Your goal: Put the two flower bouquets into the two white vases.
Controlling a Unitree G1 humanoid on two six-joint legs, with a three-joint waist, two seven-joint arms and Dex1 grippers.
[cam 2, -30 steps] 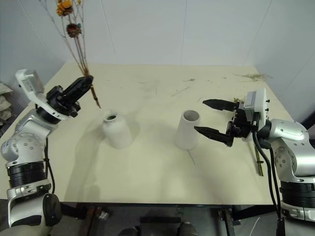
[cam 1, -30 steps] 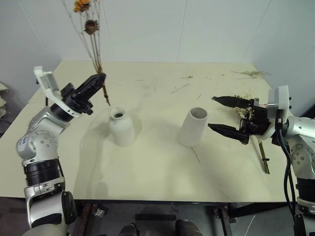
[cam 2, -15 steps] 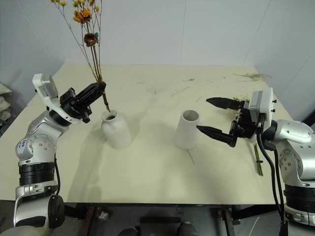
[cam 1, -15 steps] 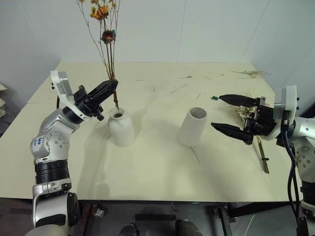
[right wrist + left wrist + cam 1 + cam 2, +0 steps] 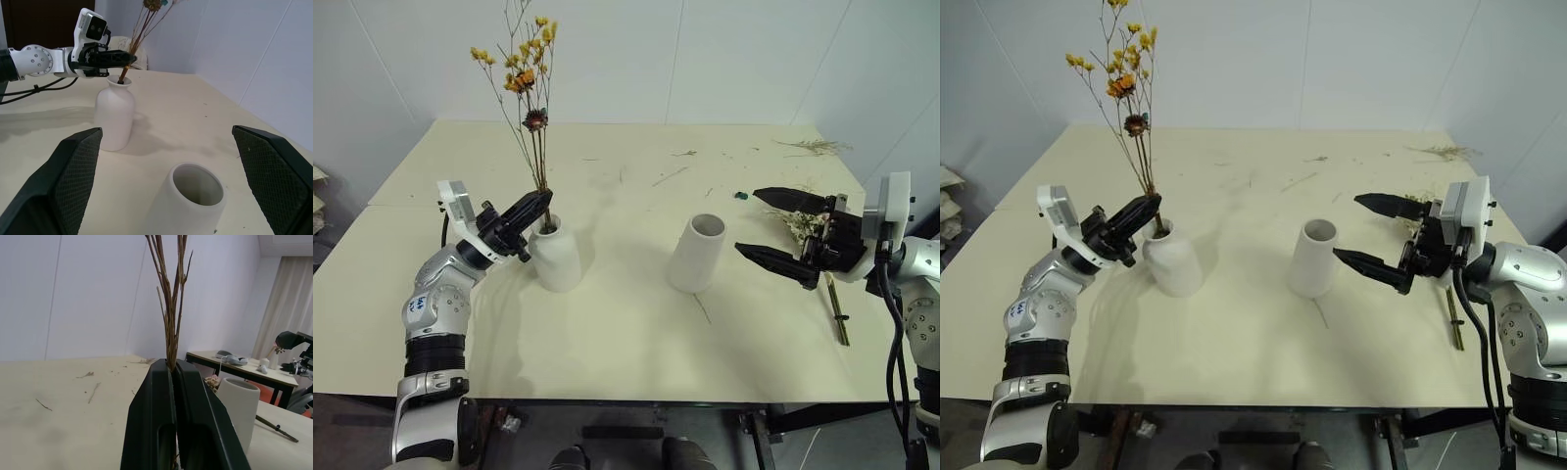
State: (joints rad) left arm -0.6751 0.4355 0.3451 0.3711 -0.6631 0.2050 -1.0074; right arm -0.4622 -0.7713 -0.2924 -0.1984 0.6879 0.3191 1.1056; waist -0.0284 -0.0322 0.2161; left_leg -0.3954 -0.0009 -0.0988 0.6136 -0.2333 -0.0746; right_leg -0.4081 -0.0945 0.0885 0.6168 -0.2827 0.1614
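The thin dried sprig bouquet [image 5: 524,73] with yellow-orange blooms stands upright, its stem ends inside the narrow neck of the squat white vase [image 5: 555,257]. My left gripper [image 5: 538,206] is shut on the stems just above the vase mouth; the left wrist view shows its fingers [image 5: 190,396] pressed together around them. The taller cylinder vase [image 5: 698,255] stands to the right with nothing in it. Right of it my right gripper [image 5: 748,221] hovers open and holds nothing. Behind that gripper the second bouquet lies on the table, showing pale foliage [image 5: 797,222] and a long stem [image 5: 839,318].
Loose dried twigs [image 5: 815,147] lie at the table's far right corner, and small twig bits [image 5: 671,176] are scattered across the back. A small teal piece [image 5: 741,195] sits near the right gripper. White walls close the table's far side.
My left gripper has come down and to the right with the sprig bouquet, and the stem ends now sit in the squat vase's neck. The right gripper has stayed in place, open.
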